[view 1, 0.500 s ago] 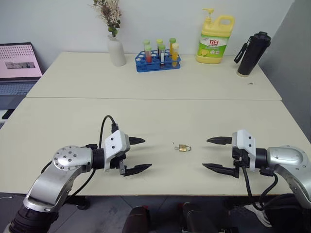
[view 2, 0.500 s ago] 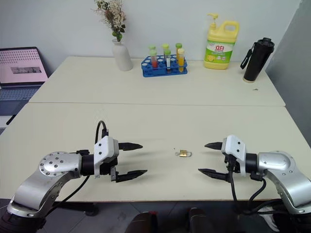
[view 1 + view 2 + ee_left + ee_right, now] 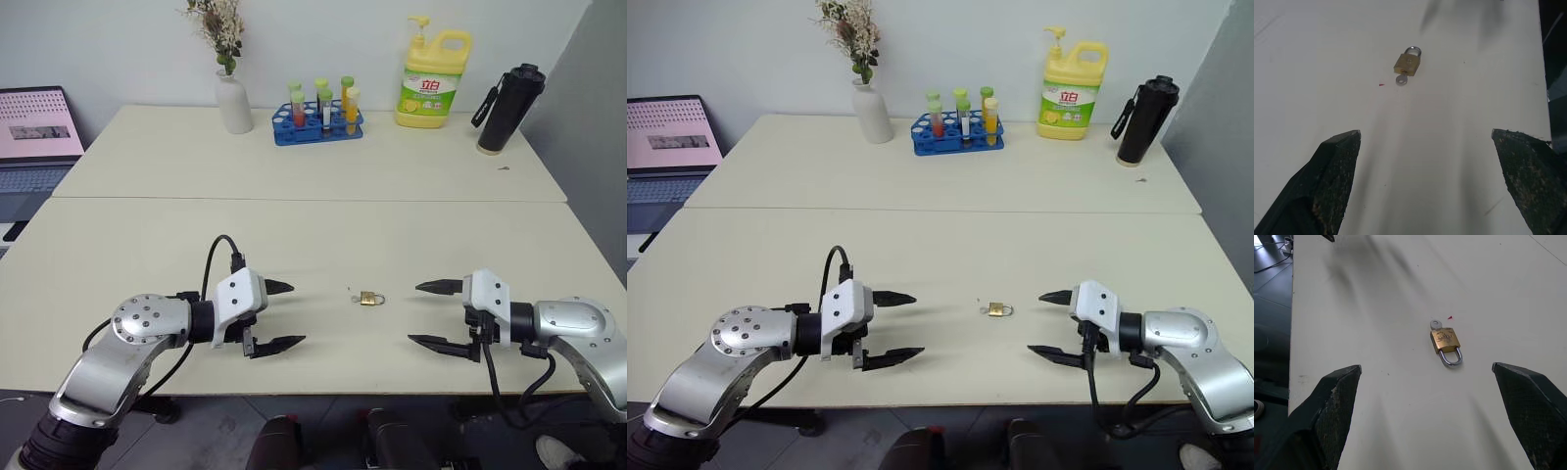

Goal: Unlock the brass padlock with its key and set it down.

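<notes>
Overall, cream table point(image 3: 294, 235) against white wall point(image 3: 118, 39)

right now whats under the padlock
Bare table, with the padlock lying flat on it. A silvery key head sticks out at its base; the blade cannot be seen.

The brass padlock point(image 3: 369, 298) lies flat on the near surface point(image 3: 323, 235), about midway between the two grippers — the left gripper point(image 3: 278, 315) to its left, the right gripper point(image 3: 429, 313) to its right, both apart from it and pointing inward. A key point(image 3: 1436, 324) sits at the padlock's end opposite the shackle. On the far surface point(image 3: 392, 166), behind the seam, stand a vase point(image 3: 234, 102), then a test-tube rack point(image 3: 318, 122), a detergent jug point(image 3: 433, 78) and a bottle point(image 3: 509, 108), left to right. A laptop point(image 3: 37, 137) sits off the left edge.
</notes>
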Motion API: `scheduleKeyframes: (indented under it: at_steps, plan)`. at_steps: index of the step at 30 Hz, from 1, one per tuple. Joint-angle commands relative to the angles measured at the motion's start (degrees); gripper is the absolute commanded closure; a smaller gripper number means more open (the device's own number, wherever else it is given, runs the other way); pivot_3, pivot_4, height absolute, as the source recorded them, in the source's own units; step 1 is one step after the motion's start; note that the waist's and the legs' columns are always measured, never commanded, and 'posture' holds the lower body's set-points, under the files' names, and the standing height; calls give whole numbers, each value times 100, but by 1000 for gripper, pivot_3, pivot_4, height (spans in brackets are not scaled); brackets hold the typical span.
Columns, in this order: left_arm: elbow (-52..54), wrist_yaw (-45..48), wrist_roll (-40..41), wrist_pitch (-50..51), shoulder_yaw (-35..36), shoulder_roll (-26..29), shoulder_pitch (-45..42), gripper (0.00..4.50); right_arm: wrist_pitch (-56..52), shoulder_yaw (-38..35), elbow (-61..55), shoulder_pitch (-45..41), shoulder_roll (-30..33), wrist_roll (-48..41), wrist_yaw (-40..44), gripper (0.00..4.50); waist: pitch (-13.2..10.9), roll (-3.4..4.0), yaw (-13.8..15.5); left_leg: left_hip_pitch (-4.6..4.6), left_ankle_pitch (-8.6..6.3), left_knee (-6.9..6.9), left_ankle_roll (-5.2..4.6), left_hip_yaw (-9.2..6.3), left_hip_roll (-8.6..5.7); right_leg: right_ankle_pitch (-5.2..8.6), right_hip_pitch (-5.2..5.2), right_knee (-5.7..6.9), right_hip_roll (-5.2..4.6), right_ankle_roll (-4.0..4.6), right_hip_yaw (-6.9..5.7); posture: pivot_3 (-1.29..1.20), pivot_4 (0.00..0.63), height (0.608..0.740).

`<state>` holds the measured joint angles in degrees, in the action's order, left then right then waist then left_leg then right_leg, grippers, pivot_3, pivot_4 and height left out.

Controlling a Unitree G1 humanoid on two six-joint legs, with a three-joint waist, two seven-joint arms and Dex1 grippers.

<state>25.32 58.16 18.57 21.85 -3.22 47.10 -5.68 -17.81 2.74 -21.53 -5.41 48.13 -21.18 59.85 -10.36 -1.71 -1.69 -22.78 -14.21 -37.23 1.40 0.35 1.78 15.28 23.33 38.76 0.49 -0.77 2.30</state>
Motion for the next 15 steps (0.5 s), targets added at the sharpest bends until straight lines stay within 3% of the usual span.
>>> scheduleKeyframes:
  at_steps: [1,7,15]
  plan:
    - [70,55,-73,-208,16,61,-99,10,79,158,115,-382,-64,107,112,0,0,0,-1,1,0,0,0,1,0,0,0,1,0,0,1,0,150,740]
    - [195,244,257,-84,103,0,-161,10,-410,1063,1030,-1687,-642,808,-146,0,-1,-2,-26,3,0,0,0,4,1,0,0,5,5,1,3,0,150,740]
    - [395,171,265,2,27,-14,-120,10,91,2025,2953,-2898,-1569,1608,197,0,-1,-2,7,-7,0,0,1,-1,2,1,13,13,15,8,1,0,150,740]
